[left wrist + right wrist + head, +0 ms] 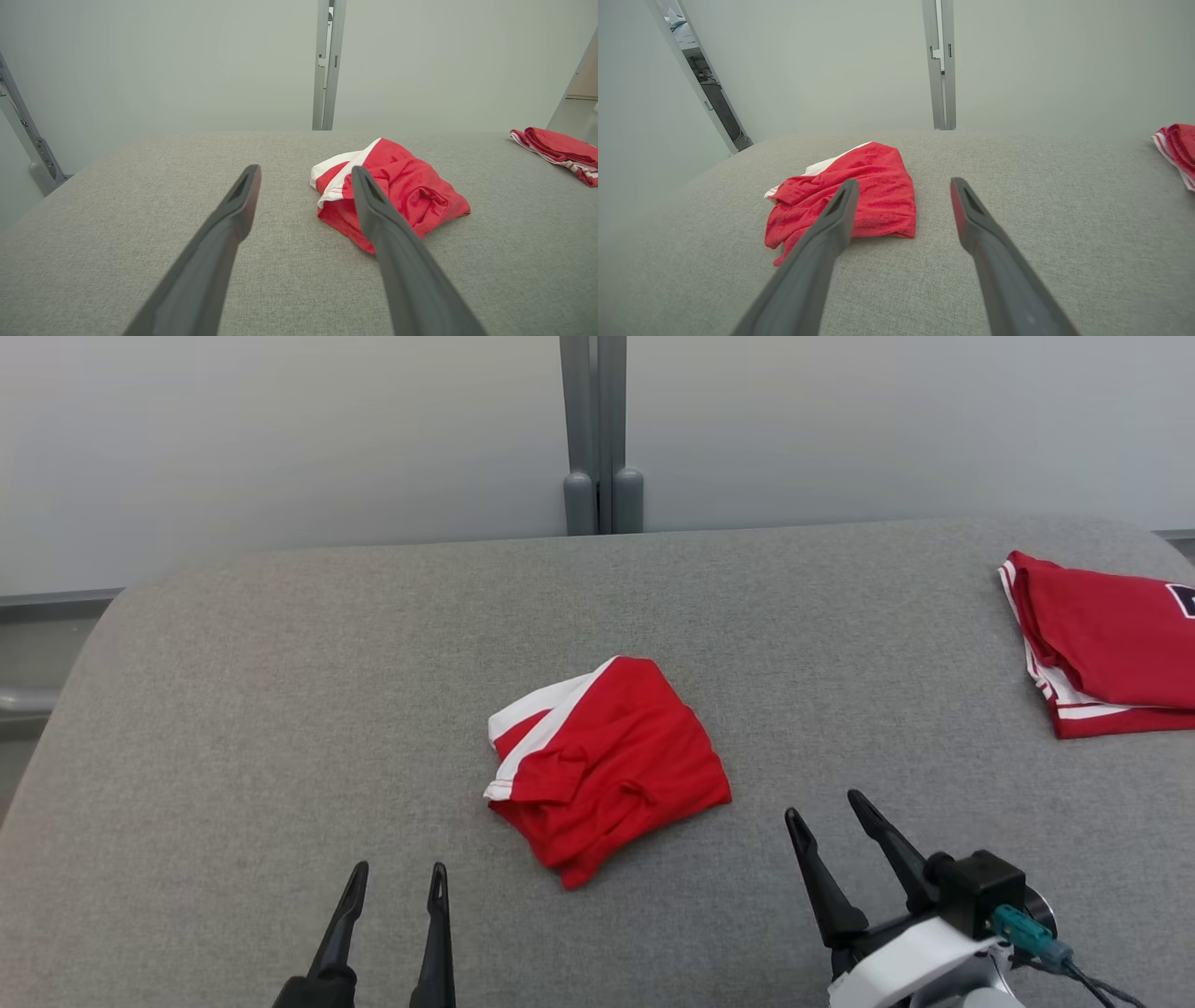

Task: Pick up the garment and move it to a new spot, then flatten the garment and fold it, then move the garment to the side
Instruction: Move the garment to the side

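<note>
Red garment (607, 761) | ahead, between left tool (399, 868) and right tool (823, 804) | untouched

Nothing readable.
I saw one dark patch (1184, 600) on the folded red garment (1102, 644), too cropped to read.

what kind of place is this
Likely a lab or test room rather than a home: a grey cloth-covered table holds a red garment, a second red garment lies aside, and bare pale wall panels with a metal post stand behind.
</note>
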Robot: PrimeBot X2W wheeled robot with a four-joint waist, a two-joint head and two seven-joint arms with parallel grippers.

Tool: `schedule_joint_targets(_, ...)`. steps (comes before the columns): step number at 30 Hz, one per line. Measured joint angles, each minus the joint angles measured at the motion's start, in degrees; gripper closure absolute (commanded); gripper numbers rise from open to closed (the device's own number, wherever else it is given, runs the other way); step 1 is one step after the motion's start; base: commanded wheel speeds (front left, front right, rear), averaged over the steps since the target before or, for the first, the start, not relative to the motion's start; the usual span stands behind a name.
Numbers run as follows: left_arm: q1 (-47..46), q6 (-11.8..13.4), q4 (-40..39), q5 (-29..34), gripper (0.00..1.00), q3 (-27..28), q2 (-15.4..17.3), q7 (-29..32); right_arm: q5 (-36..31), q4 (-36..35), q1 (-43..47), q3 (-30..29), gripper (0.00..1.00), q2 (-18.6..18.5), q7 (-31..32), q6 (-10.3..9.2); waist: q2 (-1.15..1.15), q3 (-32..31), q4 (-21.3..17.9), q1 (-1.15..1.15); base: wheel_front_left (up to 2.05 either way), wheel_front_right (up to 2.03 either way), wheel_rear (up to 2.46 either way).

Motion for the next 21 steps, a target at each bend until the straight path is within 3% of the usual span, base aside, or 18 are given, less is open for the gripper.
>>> schedule_joint_targets(9,-4.3,-0.6,-0.2,-0.5,0.0,-3.4,0.0,0.0,12.7,10.1,-14.6,9.0,0.0,-6.3,0.0,0.0,0.0,3.8,2.9,0.0,0.0,0.0,0.0)
schedule_joint_targets(14,-6.5,-0.3,-0.3,-1.9,0.0,-4.7,0.0,0.0,23.6,16.9,-22.5,16.7,0.0,-10.4,0.3,0.0,0.0,7.2,4.9,0.0,0.0,0.0,0.0)
schedule_joint_targets(21,-9.1,0.0,-0.1,-2.6,0.0,-6.1,0.0,0.0,36.5,20.9,-32.4,25.8,0.0,-15.3,4.4,0.0,0.0,11.8,7.4,0.0,0.0,0.0,0.0)
